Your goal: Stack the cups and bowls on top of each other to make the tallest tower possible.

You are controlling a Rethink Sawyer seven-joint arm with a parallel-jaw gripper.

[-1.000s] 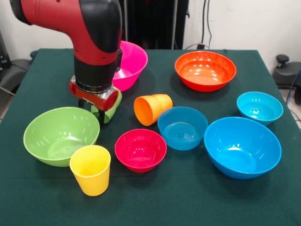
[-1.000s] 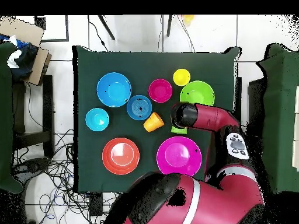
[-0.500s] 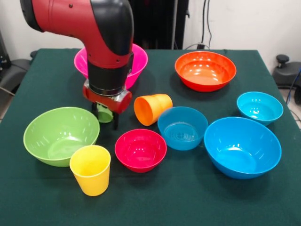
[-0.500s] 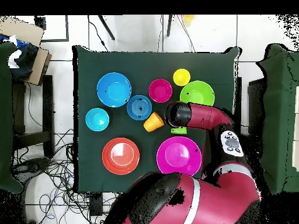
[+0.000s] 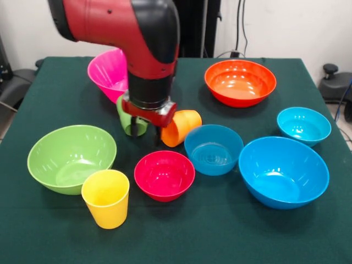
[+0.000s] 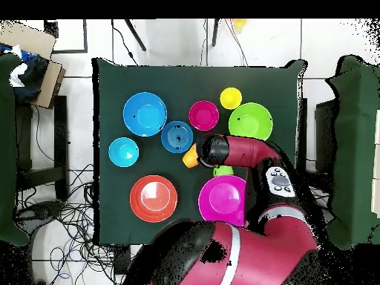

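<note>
Plastic on table: seven bowls, three cups.

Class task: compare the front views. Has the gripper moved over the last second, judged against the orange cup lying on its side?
Yes. The gripper has moved toward picture right, closing on the orange cup, which has stayed put. It now stands right beside it, away from the light green bowl.
</note>
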